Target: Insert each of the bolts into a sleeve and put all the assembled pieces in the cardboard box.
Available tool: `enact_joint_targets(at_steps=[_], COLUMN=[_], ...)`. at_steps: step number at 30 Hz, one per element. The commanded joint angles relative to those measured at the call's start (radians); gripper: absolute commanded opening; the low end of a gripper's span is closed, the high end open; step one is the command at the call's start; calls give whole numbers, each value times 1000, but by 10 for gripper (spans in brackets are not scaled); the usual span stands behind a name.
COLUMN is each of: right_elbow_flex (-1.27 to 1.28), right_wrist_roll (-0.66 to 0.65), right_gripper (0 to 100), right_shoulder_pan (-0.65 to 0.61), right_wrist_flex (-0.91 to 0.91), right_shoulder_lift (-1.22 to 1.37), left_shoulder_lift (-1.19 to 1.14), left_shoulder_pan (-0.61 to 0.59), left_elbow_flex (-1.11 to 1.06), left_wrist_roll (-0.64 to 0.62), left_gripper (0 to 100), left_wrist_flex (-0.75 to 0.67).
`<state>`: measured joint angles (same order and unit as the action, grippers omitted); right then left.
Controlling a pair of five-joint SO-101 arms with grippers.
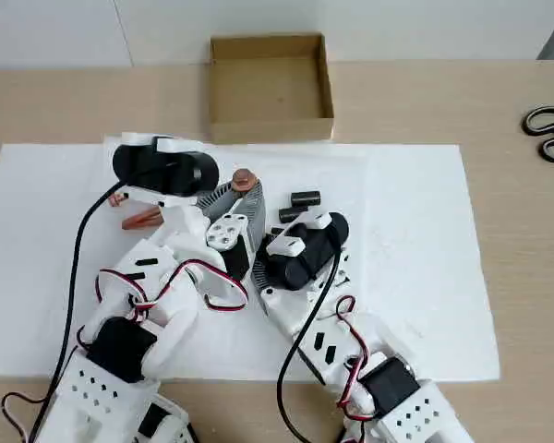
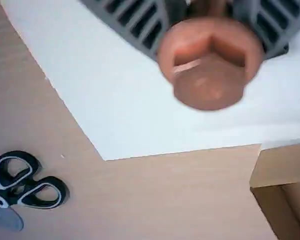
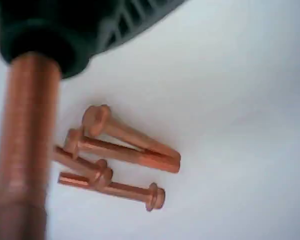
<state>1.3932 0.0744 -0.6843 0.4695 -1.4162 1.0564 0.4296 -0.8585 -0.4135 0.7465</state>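
Copper-coloured metal bolt with a hex head (image 1: 245, 180) is held up off the white paper sheet (image 1: 425, 258), a little nearer than the open cardboard box (image 1: 325, 83) that stands at the far side of the counter (image 1: 517, 231). The left claw (image 1: 243, 194) pinches the bolt by its shank just behind the head, with a ribbed grey jaw on each side. The right wrist view shows a copper shank, likely the same bolt's, running out of a short dark cylindrical sleeve (image 3: 37, 47). That sleeve sits hard against the right claw (image 3: 90, 22), but whether this claw is spread or pressed together cannot be told. Four more copper bolts (image 3: 115, 155) lie heaped on the paper to the left, and two spare dark sleeves (image 1: 305, 198) lie just right of the claws. The bolt is probably light, rigid and smooth, so it may twist or slide in a pinch. It is best gripped close under the head with the tip left free, and the sleeve is best held around its outer wall with the bore in line
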Motion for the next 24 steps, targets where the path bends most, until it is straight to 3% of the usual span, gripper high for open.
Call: enact_joint_targets(at_steps=[1, 11, 24], right_elbow_flex=[-9, -9, -9], right_wrist_roll=[5, 5, 5], right_gripper=[4, 4, 4], right_shoulder_pan=[-2, -2, -2], right_wrist_flex=[-18, -18, -18], right_shoulder_lift=[-24, -24, -25], left_shoulder_lift=[5, 5, -2], left_shoulder_pan=[6, 32, 38], left_elbow_flex=[5, -1, -8], left_wrist_roll=[-5, -5, -5], left_gripper=[6, 6, 6], left_wrist_flex=[12, 21, 209])
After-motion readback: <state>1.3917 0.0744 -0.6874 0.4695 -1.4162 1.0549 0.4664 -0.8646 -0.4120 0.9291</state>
